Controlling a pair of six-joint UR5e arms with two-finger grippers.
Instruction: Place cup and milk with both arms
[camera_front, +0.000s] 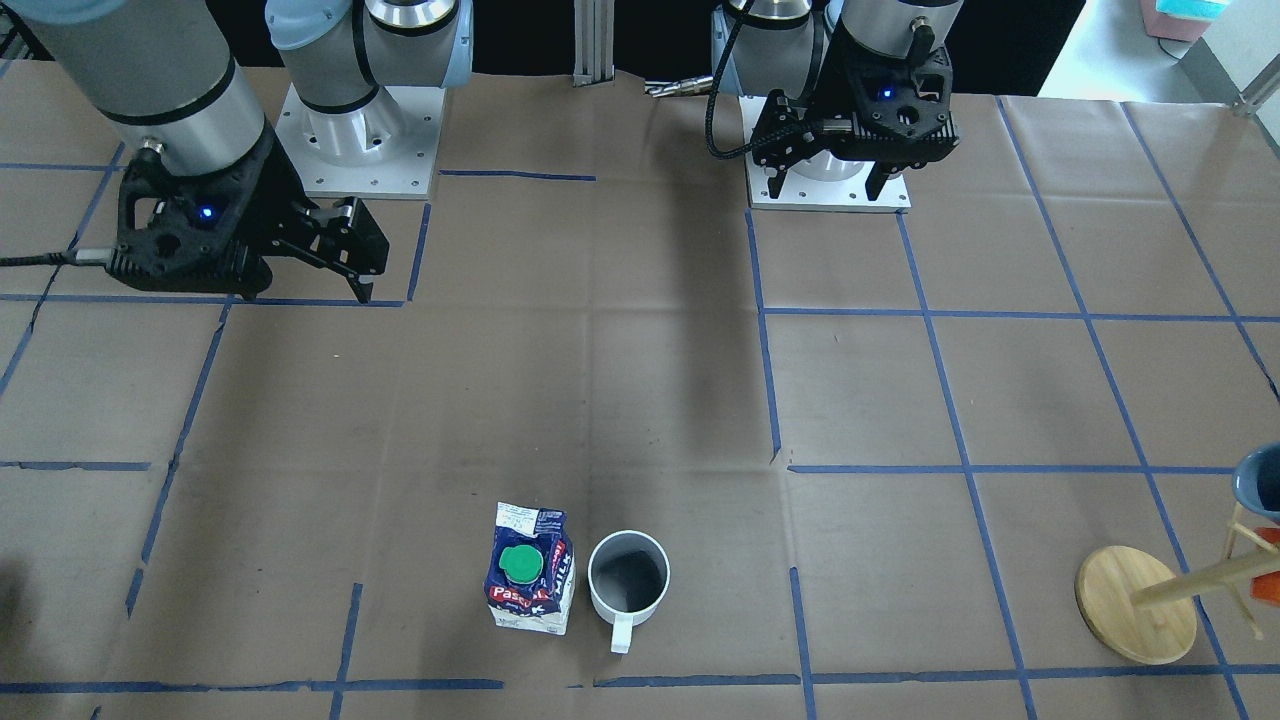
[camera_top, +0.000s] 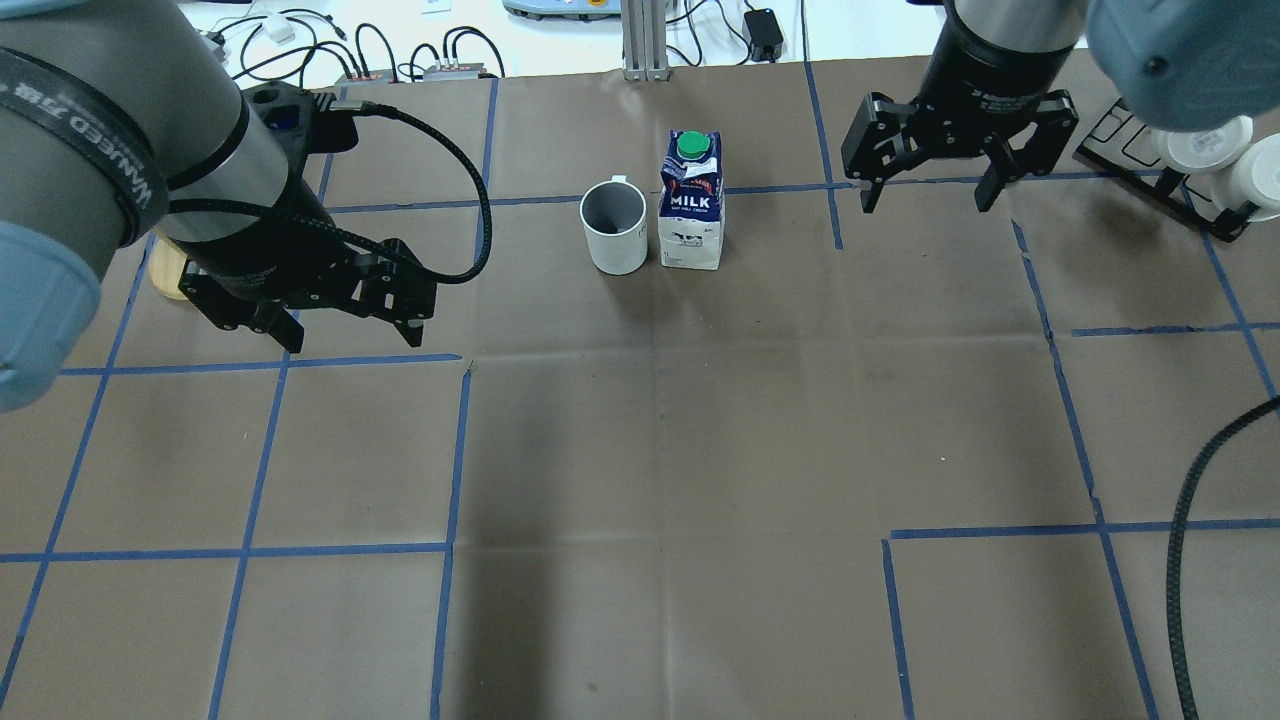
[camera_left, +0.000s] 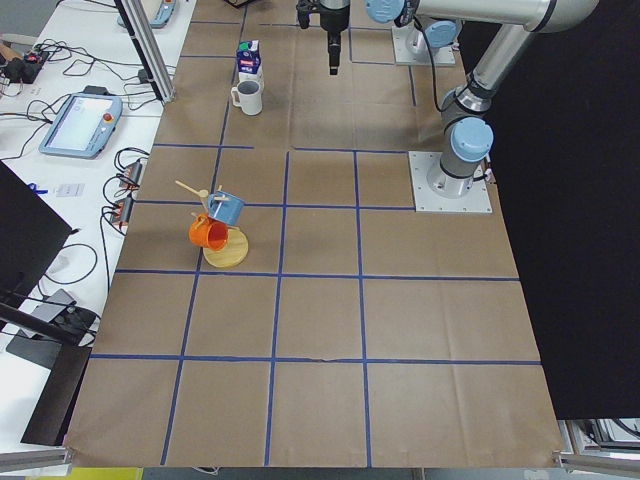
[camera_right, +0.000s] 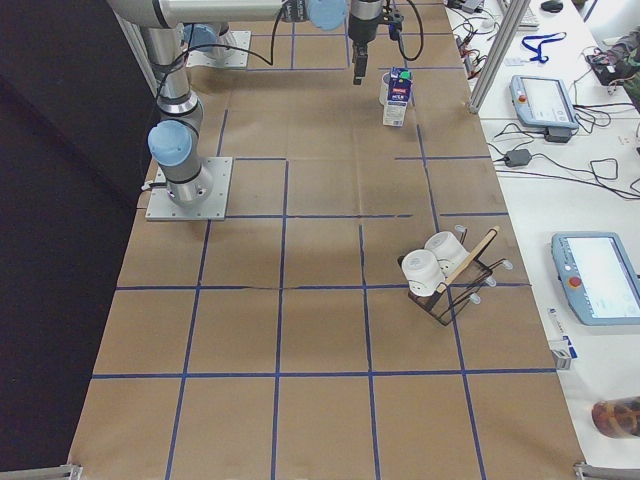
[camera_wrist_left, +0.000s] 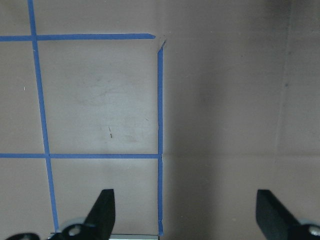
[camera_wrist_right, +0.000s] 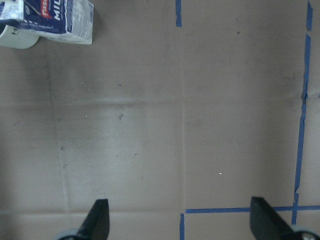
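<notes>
The milk (camera_top: 692, 205) and the cup (camera_top: 615, 228) stand upright side by side on the far middle of the table (camera_top: 640, 450), away from the robot's bases. The cup is just beside the carton on the robot's left; whether they touch I cannot tell. The carton's green cap (camera_front: 521, 564) faces up, and the cup's handle (camera_front: 622, 635) points away from the robot. The left gripper (camera_top: 353, 333) hangs above the paper, well apart from the cup, with its jaws spread wide and nothing between them. Its wrist view shows only brown paper and blue tape lines between the two fingers (camera_wrist_left: 102, 212). The right gripper (camera_top: 925, 201) hangs on the other side of the milk, clear of it, also wide open and empty. In its wrist view the carton sits in the upper left corner with a sliver of the cup behind it. Off to the robot's left stands a wooden mug tree (camera_left: 225, 235) with a blue and an orange mug on it. Off to the right is a black rack (camera_right: 445, 275) with two white cups.
</notes>
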